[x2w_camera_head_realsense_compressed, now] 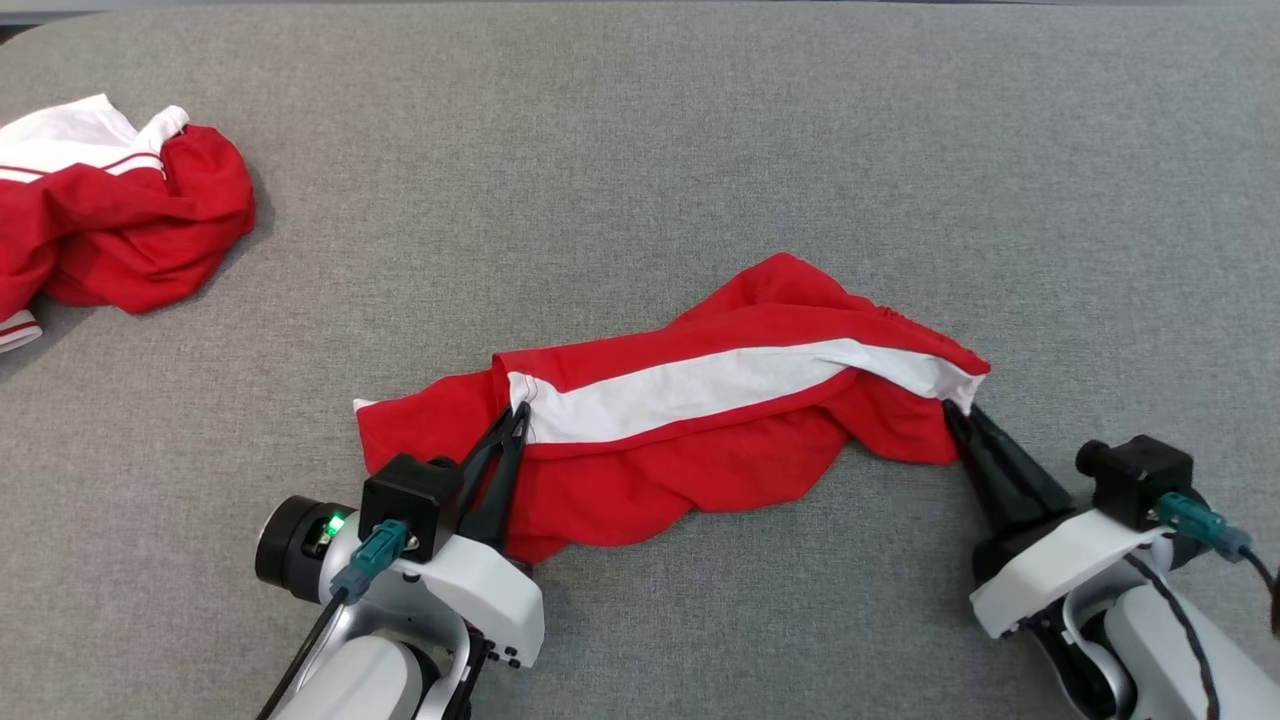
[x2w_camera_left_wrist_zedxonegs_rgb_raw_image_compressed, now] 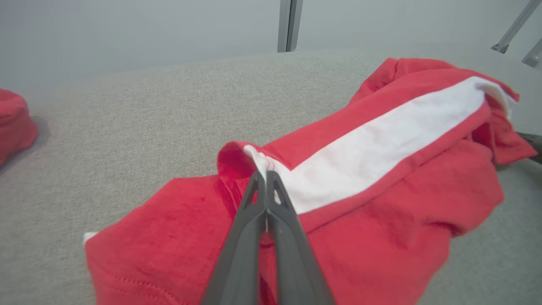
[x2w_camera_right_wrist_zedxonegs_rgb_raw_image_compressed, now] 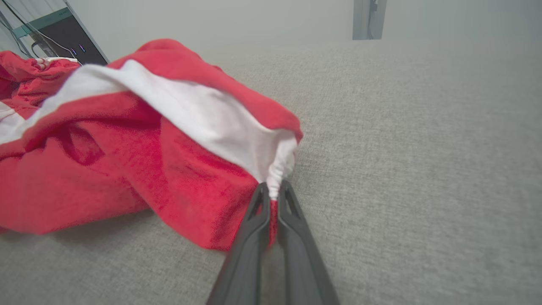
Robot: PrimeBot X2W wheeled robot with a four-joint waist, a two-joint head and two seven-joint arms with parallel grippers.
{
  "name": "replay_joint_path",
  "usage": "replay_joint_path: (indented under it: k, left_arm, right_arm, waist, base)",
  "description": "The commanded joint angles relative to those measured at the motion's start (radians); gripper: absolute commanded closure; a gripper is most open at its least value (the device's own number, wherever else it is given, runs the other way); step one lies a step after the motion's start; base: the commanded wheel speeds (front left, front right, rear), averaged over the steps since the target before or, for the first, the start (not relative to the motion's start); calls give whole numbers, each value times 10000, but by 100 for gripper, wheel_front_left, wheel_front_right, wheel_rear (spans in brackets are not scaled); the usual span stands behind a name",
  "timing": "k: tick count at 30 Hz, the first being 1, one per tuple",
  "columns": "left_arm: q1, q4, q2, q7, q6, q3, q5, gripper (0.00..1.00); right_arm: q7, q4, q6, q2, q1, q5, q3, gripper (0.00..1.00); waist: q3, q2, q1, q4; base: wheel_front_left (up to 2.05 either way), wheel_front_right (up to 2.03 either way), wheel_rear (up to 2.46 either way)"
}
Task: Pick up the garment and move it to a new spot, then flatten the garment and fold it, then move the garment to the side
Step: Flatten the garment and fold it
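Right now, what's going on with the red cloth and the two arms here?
The robot grips a crumpled red garment by both ends of its white stripe: the left gripper shut on the left end, the right gripper on the right end. It lies bunched on the grey surface, not yet flattened. A second red and white garment sits heaped at the far left.

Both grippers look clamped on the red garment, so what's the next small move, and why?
Probably lift both grippers together, easing them apart. The left gripper is shut on one end of the white stripe of the garment, the right gripper on the other end, and the cloth lies bunched on the grey surface. Lifting should let it hang taut for moving and flattening.
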Motion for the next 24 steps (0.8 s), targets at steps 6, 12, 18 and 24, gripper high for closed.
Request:
replay_joint_path:
  k: [6,12,18,24]
  left_arm:
    - [-249,-247,119,-650,108,193,175,100]
    - [-608,-894,262,-1205,134,397,380,100]
    - [-1511,-1772,483,-1386,97,626,763,100]
    - [-2742,-2495,658,-1231,-46,948,958,100]
  right_arm:
    - [4,-615,2,-280,-53,-176,-579,100]
    - [5,-1698,2,-477,-156,-512,-1341,100]
    - [48,-2618,2,-840,-600,-694,-1954,100]
    - [510,-3783,2,-1177,-1376,-672,-2765,100]
  waist:
    - [-296,0,0,-110]
    - [-790,0,0,-351]
    - [-1302,0,0,-631]
    - [-1705,0,0,-938]
  base:
    - [0,0,0]
    - [0,0,0]
    - [0,0,0]
    - [0,0,0]
